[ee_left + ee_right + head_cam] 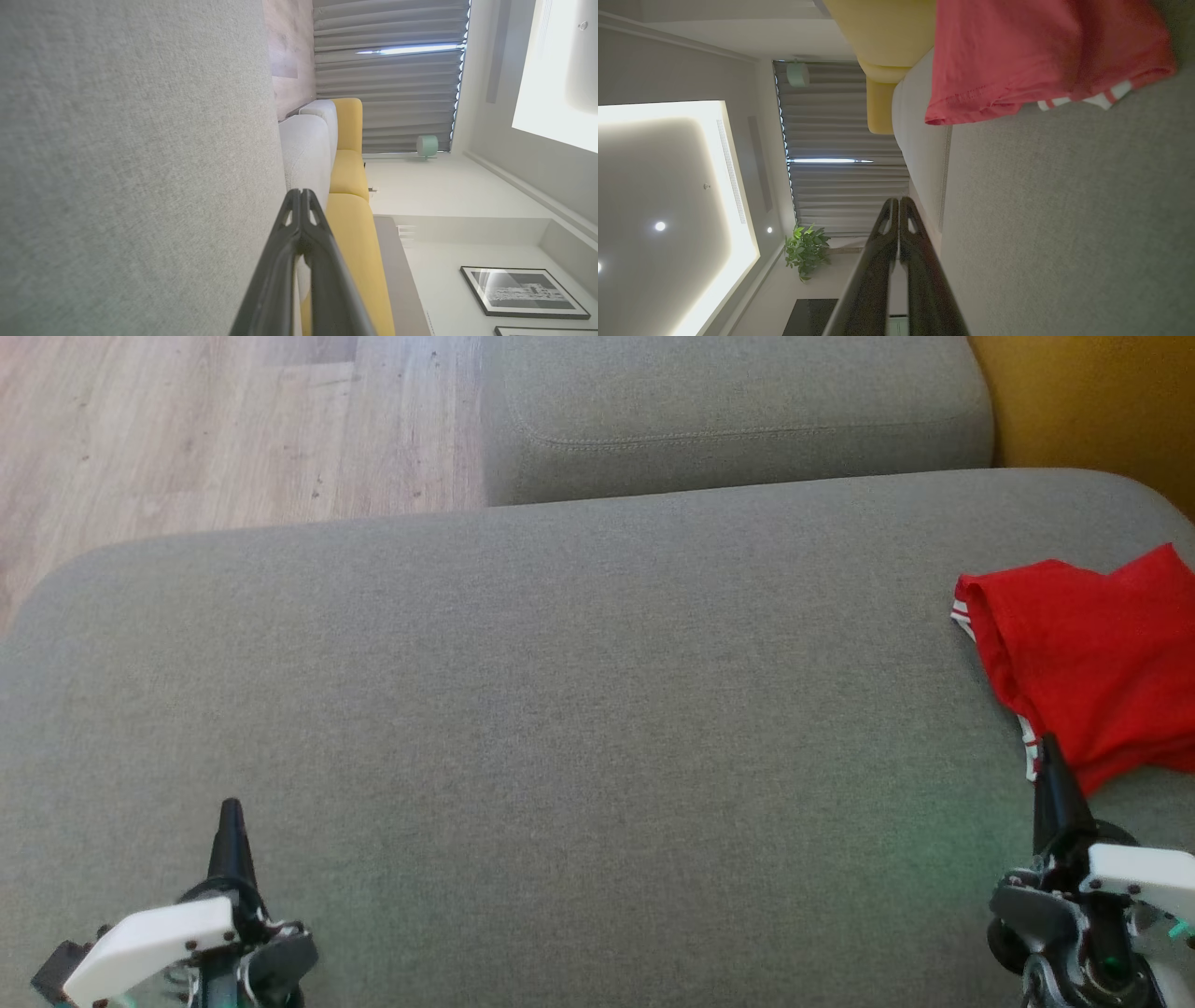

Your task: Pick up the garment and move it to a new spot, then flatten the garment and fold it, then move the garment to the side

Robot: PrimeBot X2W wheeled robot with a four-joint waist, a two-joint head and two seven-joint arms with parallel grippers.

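The garment (1088, 663) is a red shirt with white-and-red striped trim, lying folded at the right edge of the grey cushion (560, 709). It also hangs across the top of the right wrist view as the red garment (1041, 51). My right gripper (1049, 747) is shut, its tip just at the garment's near edge, with nothing between the fingers (899, 203). Far off at the lower left, my left gripper (230, 807) is shut and empty over bare cushion, seen too in its own wrist view (301, 193).
A second grey cushion (738, 411) lies behind the first. Wooden floor (187, 429) shows at the upper left and a yellow sofa part (1102, 401) at the upper right. The cushion's rounded edges fall away at left and right.
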